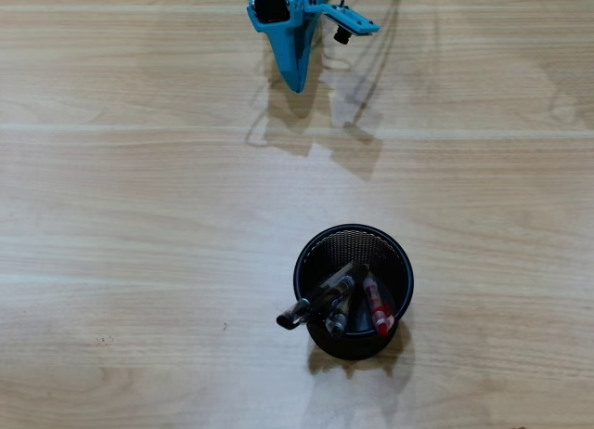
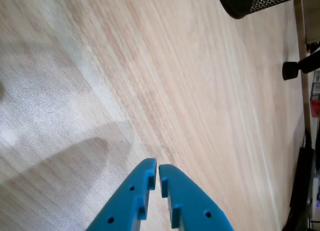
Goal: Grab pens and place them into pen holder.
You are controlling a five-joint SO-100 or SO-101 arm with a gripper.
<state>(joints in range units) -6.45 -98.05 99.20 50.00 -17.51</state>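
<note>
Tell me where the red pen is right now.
In the overhead view the red pen stands inside the pen holder, on its right side beside the other pens, lower right of centre on the table.

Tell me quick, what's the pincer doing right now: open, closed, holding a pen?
Pincer: closed, holding nothing, away from the pen holder.

The pen holder (image 2: 260, 2) is cut off by the wrist view's top edge; inside it overhead, the pens' (image 1: 345, 301) lower ends are hidden.
</note>
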